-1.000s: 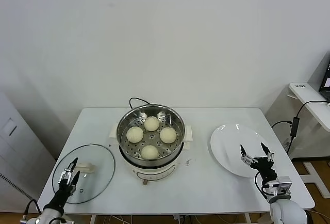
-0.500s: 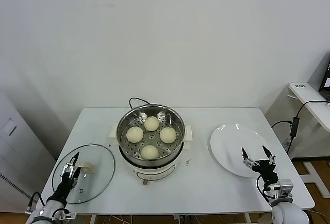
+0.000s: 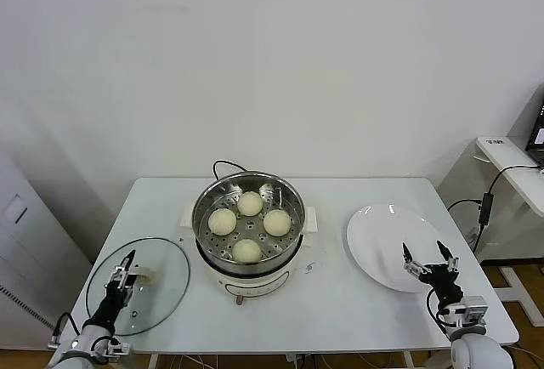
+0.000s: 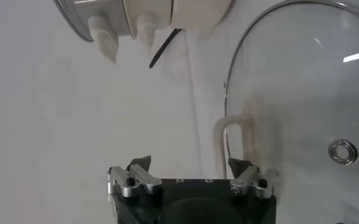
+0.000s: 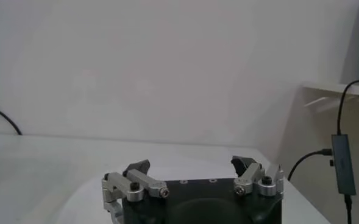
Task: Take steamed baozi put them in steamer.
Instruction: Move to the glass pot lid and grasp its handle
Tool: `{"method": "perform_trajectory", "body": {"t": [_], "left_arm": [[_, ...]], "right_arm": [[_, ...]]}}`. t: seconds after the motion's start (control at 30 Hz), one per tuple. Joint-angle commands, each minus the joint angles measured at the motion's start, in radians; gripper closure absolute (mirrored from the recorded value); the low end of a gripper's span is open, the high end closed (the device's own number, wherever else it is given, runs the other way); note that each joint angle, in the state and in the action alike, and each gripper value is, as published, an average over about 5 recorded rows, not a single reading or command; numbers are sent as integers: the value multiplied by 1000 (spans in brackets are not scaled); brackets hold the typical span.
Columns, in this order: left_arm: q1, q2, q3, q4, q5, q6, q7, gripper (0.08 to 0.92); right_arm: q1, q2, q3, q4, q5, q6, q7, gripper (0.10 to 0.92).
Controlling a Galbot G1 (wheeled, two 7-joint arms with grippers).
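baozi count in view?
4 round cream-white dough buns, all inside the shiny steel steamer basket: far, left, right, near. None seen elsewhere.

The steamer [image 3: 247, 216] stands in the middle of the table [image 3: 340, 301], its steel wall rising well above the tabletop. Four buns [image 3: 246, 251] fill most of its floor, so the way in is from above only. The black cord [image 3: 223, 165] loops behind it at the back edge. At the lower left of the frame the glass lid [image 3: 157, 280] covers the near corner, and the left pincer [image 3: 121, 277] hangs over it. To the right the white plate [image 3: 387, 246] lies flat, with the right pincer [image 3: 431, 258] at its near edge. Bare tabletop runs between steamer and plate, and along the front edge below the steamer.
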State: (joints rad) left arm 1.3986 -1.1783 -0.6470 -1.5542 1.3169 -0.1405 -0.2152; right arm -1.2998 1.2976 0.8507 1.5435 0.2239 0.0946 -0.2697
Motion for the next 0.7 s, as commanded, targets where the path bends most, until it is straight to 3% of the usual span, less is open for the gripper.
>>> {"method": "perform_trajectory", "body": {"t": [0.03, 0.5, 0.7], "left_arm": [[-17, -4, 1, 14, -19, -5, 7, 436], [-9, 9, -30, -64, -111, -19, -12, 842], [-4, 39, -58, -146, -196, 41, 63, 892]], "right_arm": [[1, 0, 2, -3, 0, 2, 0, 203], [8, 2, -1, -9, 3, 3, 1, 203], [10, 2, -3, -4, 4, 3, 1, 203]]}}
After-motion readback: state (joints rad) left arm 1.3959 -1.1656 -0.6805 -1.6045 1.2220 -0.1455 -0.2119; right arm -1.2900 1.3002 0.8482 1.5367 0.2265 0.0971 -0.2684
